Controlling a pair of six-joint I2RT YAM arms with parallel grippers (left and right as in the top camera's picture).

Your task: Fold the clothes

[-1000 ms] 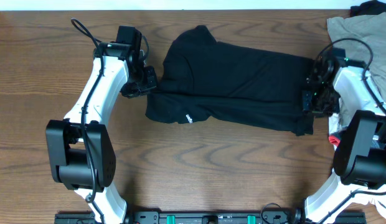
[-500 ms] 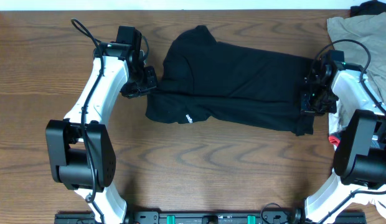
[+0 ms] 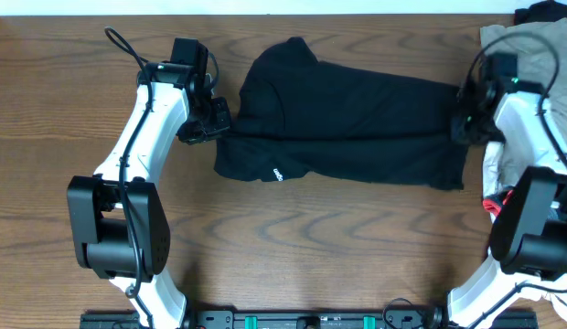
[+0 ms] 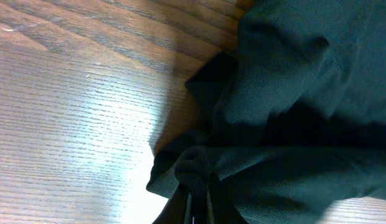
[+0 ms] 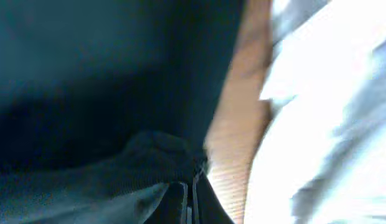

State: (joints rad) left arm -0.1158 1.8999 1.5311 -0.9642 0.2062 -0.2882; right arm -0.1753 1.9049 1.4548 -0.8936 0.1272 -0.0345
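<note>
Right claw (image 3: 466, 130) farther back, clamped on black garment (image 3: 347, 119); left claw (image 3: 221, 123) likewise opposite.

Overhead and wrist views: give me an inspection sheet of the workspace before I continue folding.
Surface: brown wood-grain table, no spills seen.
Job's things: black garment spread lengthwise, white logo near its near-left edge.
Clutter: beige garment at far-right corner; red-and-white item beside right arm.
Grippers: left gripper shut on the black garment's left end; right gripper shut on its right end.
Cables: black cable looped over left arm; second cable over right arm.
Surroundings: pale strip beyond the far edge; nothing else seen.
</note>
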